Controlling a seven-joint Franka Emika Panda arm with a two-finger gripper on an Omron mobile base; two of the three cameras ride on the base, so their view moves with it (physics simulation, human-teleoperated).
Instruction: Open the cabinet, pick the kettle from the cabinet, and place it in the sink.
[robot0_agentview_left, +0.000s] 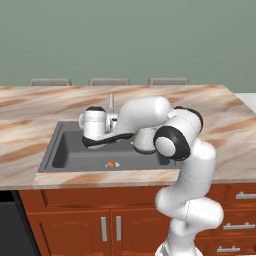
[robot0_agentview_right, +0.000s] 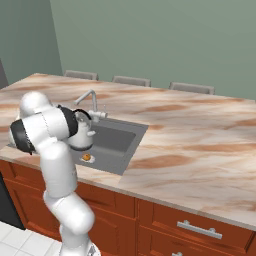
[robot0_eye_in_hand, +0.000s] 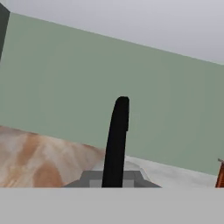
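The silver-grey kettle (robot0_agentview_right: 83, 136) hangs upright over the left part of the dark grey sink (robot0_agentview_right: 120, 141), just in front of the faucet (robot0_agentview_right: 89, 98). My gripper (robot0_agentview_right: 82, 116) is shut on its thin black arched handle (robot0_eye_in_hand: 117, 140), which rises up the middle of the hand view with the kettle's grey top (robot0_eye_in_hand: 89, 178) below it. The folded arm reaches across the sink (robot0_agentview_left: 75, 157) from the right and hides much of the hand. The cabinet is in view.
A small orange object (robot0_agentview_left: 111, 163) lies on the sink floor. Marbled countertop (robot0_agentview_right: 200, 145) spreads to the right and behind. Three chair backs (robot0_agentview_left: 109, 81) line the counter's far edge. Base cabinet doors (robot0_agentview_left: 110, 227) and drawers (robot0_agentview_right: 200, 230) are below.
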